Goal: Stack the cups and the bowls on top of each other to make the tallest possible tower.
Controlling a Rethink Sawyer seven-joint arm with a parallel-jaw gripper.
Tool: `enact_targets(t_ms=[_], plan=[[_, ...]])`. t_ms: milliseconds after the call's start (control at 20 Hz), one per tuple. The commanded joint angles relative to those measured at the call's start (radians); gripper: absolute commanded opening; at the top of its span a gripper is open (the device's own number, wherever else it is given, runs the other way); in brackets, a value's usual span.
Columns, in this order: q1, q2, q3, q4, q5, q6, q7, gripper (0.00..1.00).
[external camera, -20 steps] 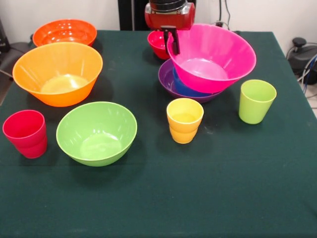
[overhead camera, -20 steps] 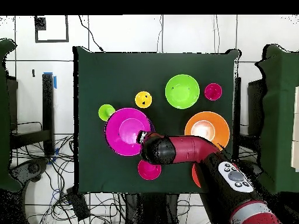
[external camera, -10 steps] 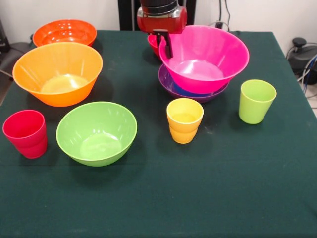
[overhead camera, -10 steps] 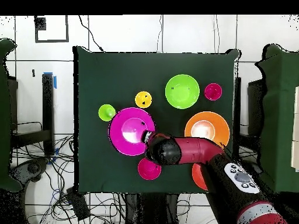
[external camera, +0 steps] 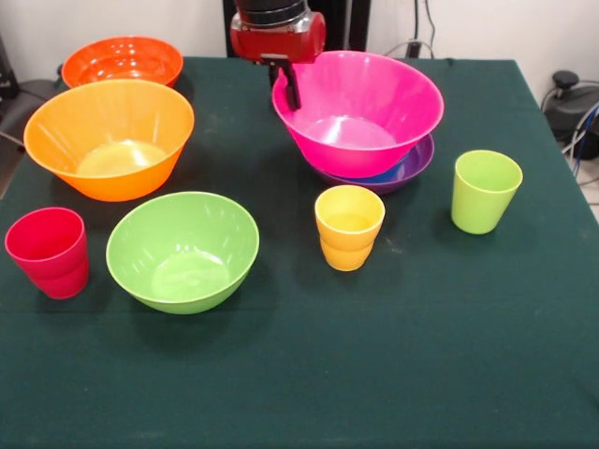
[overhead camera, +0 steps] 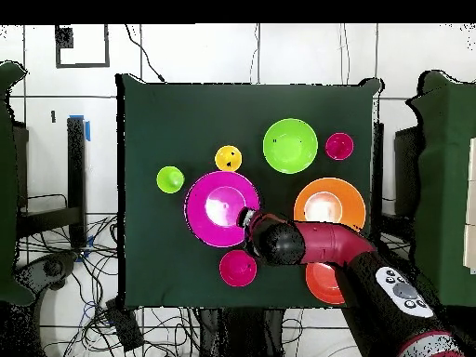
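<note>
Claw (external camera: 291, 82): clamped on the pink bowl's (external camera: 360, 112) left rim, upper centre of frame.
Pink bowl: tilted over the purple bowl (external camera: 412, 166).

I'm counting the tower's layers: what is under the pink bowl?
In the front view, the pink bowl sits over the purple bowl, with a sliver of blue bowl showing between them. The rest of both is covered. The hand grips the pink rim.

Robotics lab setting. A green-clothed table (overhead camera: 149, 270) stands on a pale tiled floor (overhead camera: 297, 51), loose cables (overhead camera: 70, 270) strewn left of the gripper (overhead camera: 248, 218), with a plain white wall (external camera: 94, 23) behind it.
</note>
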Motion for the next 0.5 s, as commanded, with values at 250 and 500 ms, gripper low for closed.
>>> enact_targets(t_ms=[250,500], plan=[[0.046,0.024,-0.007,-0.017,-0.105,0.009,-0.042,0.00],[0.105,0.009,-0.038,0.033,-0.087,-0.046,0.037,0.00]])
